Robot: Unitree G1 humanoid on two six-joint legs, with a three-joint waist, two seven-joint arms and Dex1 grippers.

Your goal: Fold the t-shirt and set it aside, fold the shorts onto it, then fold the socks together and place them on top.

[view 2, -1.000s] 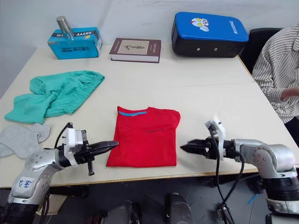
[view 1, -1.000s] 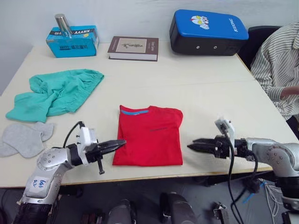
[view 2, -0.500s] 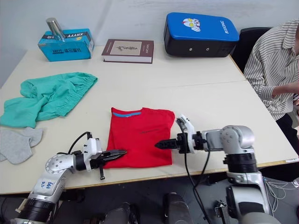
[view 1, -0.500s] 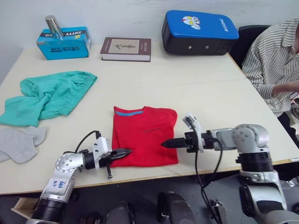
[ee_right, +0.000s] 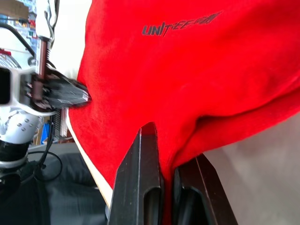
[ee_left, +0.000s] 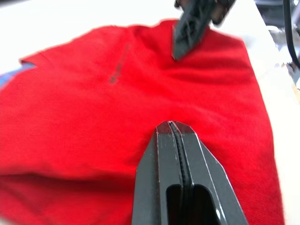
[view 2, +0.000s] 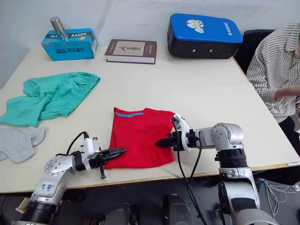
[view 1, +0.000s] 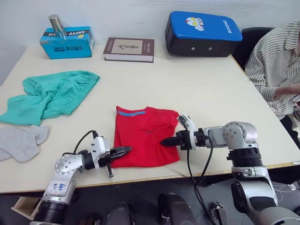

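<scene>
The red t-shirt (view 1: 143, 136) lies folded near the table's front edge, its blue collar band facing the far side. My right gripper (view 1: 164, 141) is at its right edge, shut on a fold of the red cloth (ee_right: 197, 93), which bunches up there. The left gripper (view 1: 127, 150) is shut, its tips resting on the shirt's front left corner (ee_left: 172, 125), with no cloth visible between them. At the left of the table the teal shorts (view 1: 49, 96) lie crumpled. The grey socks (view 1: 18, 140) lie in front of them by the left edge.
Along the far edge stand a blue tissue box (view 1: 65, 42) with a metal cylinder (view 1: 57, 24) on it, a dark book (view 1: 129, 48) and a blue-and-black case (view 1: 201, 33). A person in a striped shirt (view 1: 276, 65) sits at the table's right side.
My right gripper came in from the right and shut on the shirt's right edge, which now bunches up. The left gripper came down onto the shirt's front left corner. The camera shifted.
</scene>
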